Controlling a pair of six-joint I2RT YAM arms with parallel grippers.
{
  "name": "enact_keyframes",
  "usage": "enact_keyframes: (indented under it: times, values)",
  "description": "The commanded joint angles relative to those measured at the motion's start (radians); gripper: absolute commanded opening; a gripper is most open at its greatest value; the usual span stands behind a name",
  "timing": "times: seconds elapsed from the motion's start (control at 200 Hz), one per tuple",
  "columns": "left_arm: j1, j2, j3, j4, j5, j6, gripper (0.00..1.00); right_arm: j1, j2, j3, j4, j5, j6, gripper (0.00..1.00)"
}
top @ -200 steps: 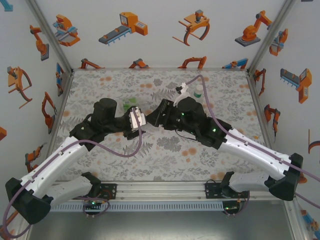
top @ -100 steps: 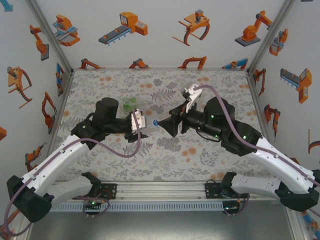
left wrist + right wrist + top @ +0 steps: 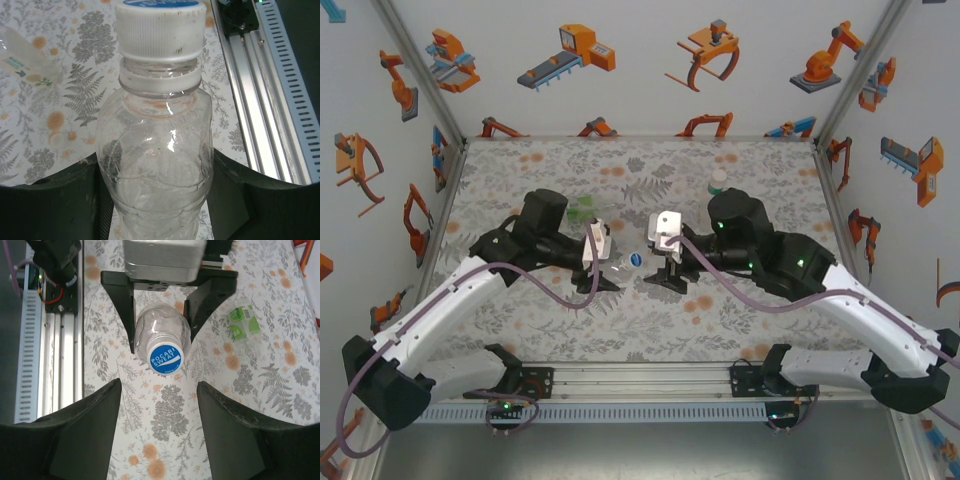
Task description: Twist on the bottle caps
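Note:
My left gripper is shut on the body of a clear bottle, held level above the table. A white ribbed bottle cap with a blue top sits on its neck. In the right wrist view the cap faces the camera, with the left gripper's black fingers either side of the bottle. My right gripper is open just short of the cap, with nothing between its fingers; the top view shows it right of the cap. A second bottle with a green label lies on the table.
The lying bottle is behind my left arm. A small whitish-green object stands at the back right by my right arm. The aluminium rail runs along the near table edge. Walls enclose the floral mat on three sides.
My right arm has swung its wrist round and now faces the capped bottle mouth from the right. The left arm has brought the bottle slightly nearer to the front.

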Motion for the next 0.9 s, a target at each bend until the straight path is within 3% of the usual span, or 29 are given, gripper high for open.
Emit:
enact_keyframes:
  times: [0.0,0.215,0.556,0.896]
  values:
    - [-0.009,0.012,0.04,-0.078,0.068,0.045,0.0,0.0,0.023,0.032,-0.012,-0.046,-0.112,0.58]
    - [-0.011,0.033,0.055,-0.106,0.072,0.05,0.0,0.002,0.082,0.058,0.015,-0.08,-0.125,0.55]
    - [-0.013,0.032,0.063,-0.12,0.073,0.054,0.0,0.009,0.092,0.06,0.014,-0.108,-0.131,0.43]
    - [-0.014,0.027,0.065,-0.121,0.058,0.058,0.0,0.014,0.079,0.02,0.046,-0.104,-0.073,0.2]
